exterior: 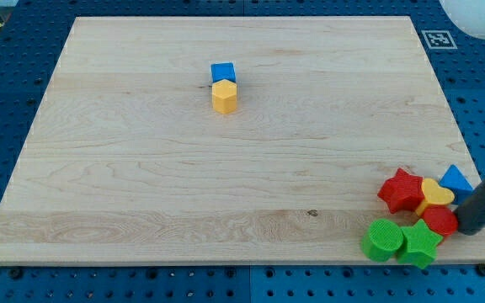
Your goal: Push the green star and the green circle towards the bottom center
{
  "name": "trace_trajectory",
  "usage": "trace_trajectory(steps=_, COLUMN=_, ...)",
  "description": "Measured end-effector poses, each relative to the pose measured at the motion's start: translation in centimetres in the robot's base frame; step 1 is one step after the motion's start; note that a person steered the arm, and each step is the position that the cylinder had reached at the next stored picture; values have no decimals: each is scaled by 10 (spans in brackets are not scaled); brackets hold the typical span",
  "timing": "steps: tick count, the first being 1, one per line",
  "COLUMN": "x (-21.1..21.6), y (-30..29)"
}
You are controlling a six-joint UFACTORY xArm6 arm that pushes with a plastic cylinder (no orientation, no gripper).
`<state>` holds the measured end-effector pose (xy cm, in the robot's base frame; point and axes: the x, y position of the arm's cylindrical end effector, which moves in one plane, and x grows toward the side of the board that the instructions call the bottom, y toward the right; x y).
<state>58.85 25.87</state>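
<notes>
At the lower right of the frame you had the two task blocks sitting side by side on the wooden board (141,168): the green circle (382,239) to the left and the green star (420,244) touching it on the right, both close to the board's bottom edge and well to the right of bottom centre. Just above the star sat a red round block (439,221), and your rod came down from the right edge with my tip (465,227) right beside that red block, probably touching it, though the contact was hard to make out. The rod carries no fingers, so nothing was held; it could only push. Further up in the same cluster lay a red star (402,190), a yellow block (435,195) and a blue triangular block (456,180). Far off, at the upper centre-left, a yellow hexagonal block (224,98) sat touching a blue cube (223,72) above it.
</notes>
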Motion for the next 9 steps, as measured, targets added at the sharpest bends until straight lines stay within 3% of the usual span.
trace_trajectory(steps=2, x=30, y=23)
trace_trajectory(steps=9, x=30, y=-25)
